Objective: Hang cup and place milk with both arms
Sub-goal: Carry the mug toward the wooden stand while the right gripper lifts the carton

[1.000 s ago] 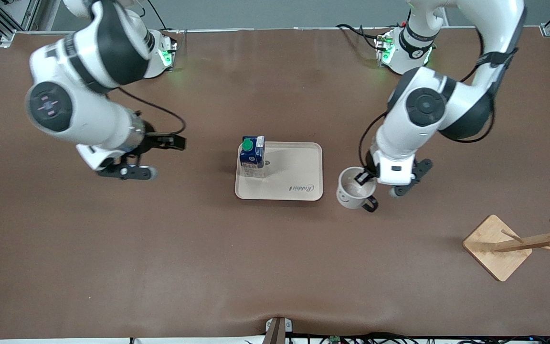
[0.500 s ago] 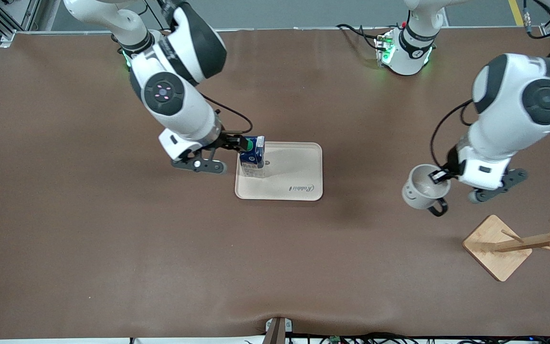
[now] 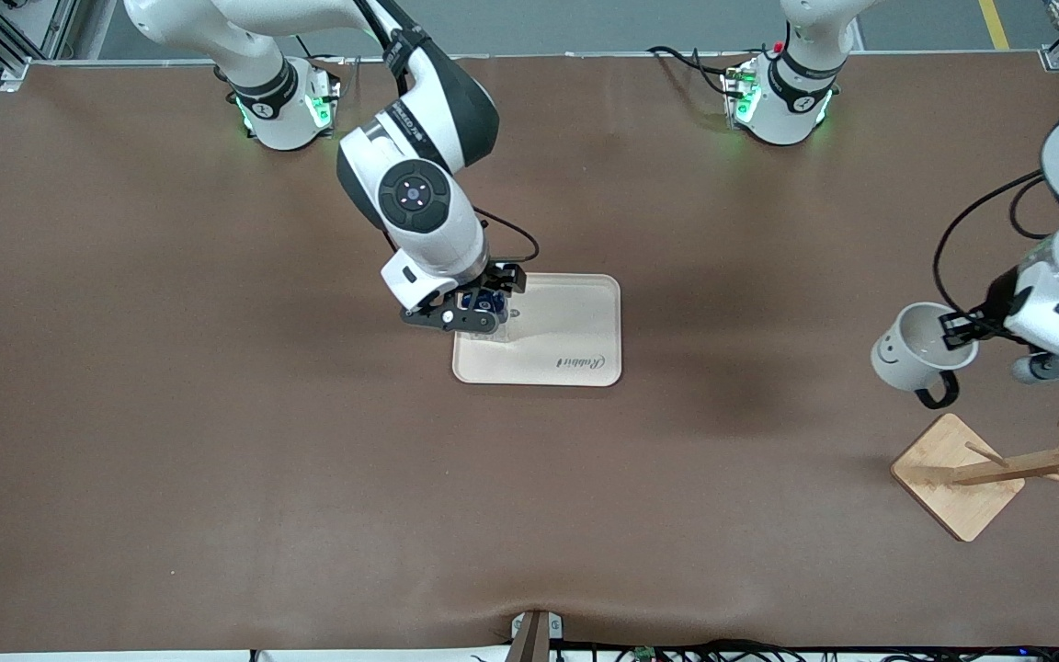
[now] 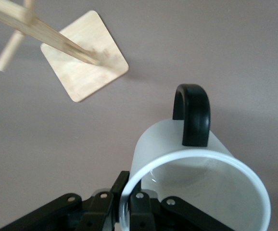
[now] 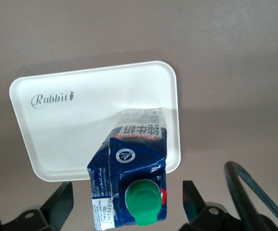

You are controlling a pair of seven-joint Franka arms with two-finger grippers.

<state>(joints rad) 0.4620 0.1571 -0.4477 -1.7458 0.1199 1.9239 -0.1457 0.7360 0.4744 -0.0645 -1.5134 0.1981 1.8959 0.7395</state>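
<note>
The milk (image 5: 129, 192), a dark-blue carton with a green cap, stands on the beige tray (image 3: 575, 322) at the corner toward the right arm's end. My right gripper (image 3: 483, 305) is open and low over the milk, one finger (image 5: 62, 198) on each side of it and not touching. It hides most of the milk in the front view. My left gripper (image 3: 955, 331) is shut on the rim of the cup (image 3: 914, 354). It holds the white mug tilted in the air over bare table beside the wooden rack (image 3: 1026, 464). The black handle (image 4: 192, 115) points toward the rack's base (image 4: 83, 55).
The rack's square wooden base (image 3: 957, 476) sits toward the left arm's end, nearer to the front camera than the tray. Its pegged post stands upright on the base. The tray bears the word "Rabbit" (image 5: 52, 99). A brown mat covers the table.
My right arm swung in from the right arm's end of the table and set its open gripper around the milk. My left gripper carried the cup from beside the tray toward the rack.
</note>
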